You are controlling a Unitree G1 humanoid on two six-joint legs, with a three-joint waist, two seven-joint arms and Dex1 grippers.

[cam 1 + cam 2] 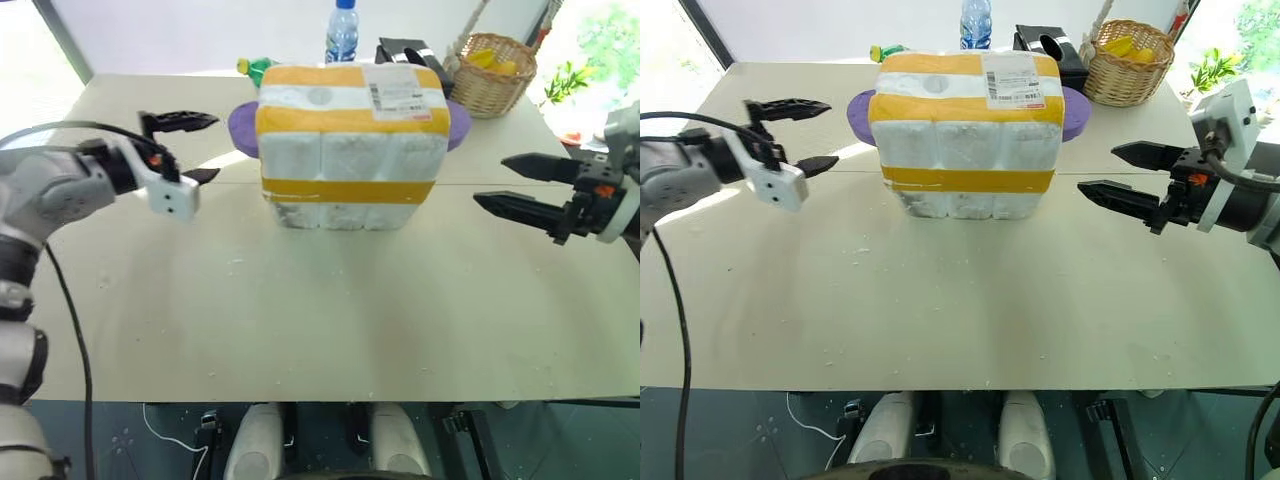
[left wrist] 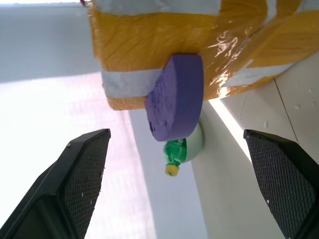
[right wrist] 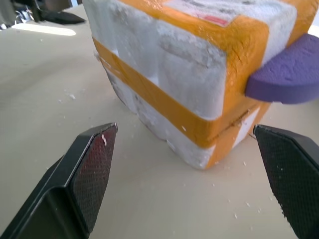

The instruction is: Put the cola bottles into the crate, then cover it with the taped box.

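The taped box, a white foam shell with yellow tape bands and a shipping label on top, stands at the middle of the table. Under it shows the low white edge of the crate, below a yellow band. The cola bottles are hidden. My left gripper hovers open to the left of the box, apart from it, and holds nothing. On the other side my right gripper is open too, a short way from the box. In the right wrist view the box's near corner lies between the spread fingers.
A purple half-disc sticks out from the box on each side. A green bottle lies behind it, with a water bottle, a black object and a wicker basket at the far edge. The table stretches toward me.
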